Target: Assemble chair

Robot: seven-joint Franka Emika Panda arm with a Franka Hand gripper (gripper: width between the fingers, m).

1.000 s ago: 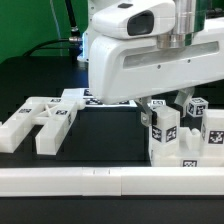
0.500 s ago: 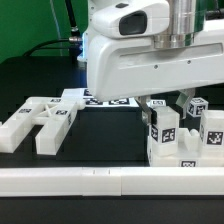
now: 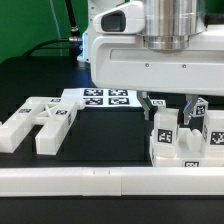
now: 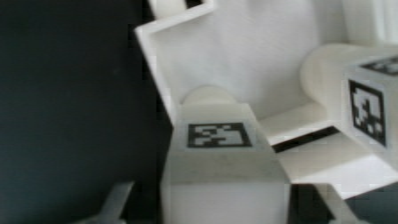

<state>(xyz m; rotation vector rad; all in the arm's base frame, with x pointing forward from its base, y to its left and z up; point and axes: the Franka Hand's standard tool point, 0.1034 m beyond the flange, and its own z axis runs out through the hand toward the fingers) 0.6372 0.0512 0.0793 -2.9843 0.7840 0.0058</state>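
Wrist view, closest in: between the fingers of the gripper [image 4: 214, 208], a flat-topped upright piece [image 4: 217, 140] of the chair, white, with a square tag facing the camera. Clenched on that piece, to judge by the way the white shaft fills the space straight beneath the wrist; fingertips visible on either side of it. Just beside the held piece, a second tagged post [image 4: 365, 95], also white; contact between the two not discernible. Behind both, a flat white panel [image 4: 222, 50] against the black table [image 4: 63, 90].

Exterior view, same grip from outside: gripper [image 3: 169, 104] pointing straight down, jaws closed around the top of the upright piece [image 3: 165, 128]. Directly under the gripper, a blocky base [image 3: 185, 156] bearing that piece upright. Just past the gripper toward the exterior view's right, the second tagged post [image 3: 213, 126], standing on the same base. In front of the gripper and lower, a long white rail [image 3: 100, 180] across the table [image 3: 40, 70]. Behind the gripper, toward the exterior view's left, the marker board [image 3: 108, 97], flat. Well apart from the gripper, farther toward the exterior view's left, one loose H-shaped chair part [image 3: 40, 122] lying flat.
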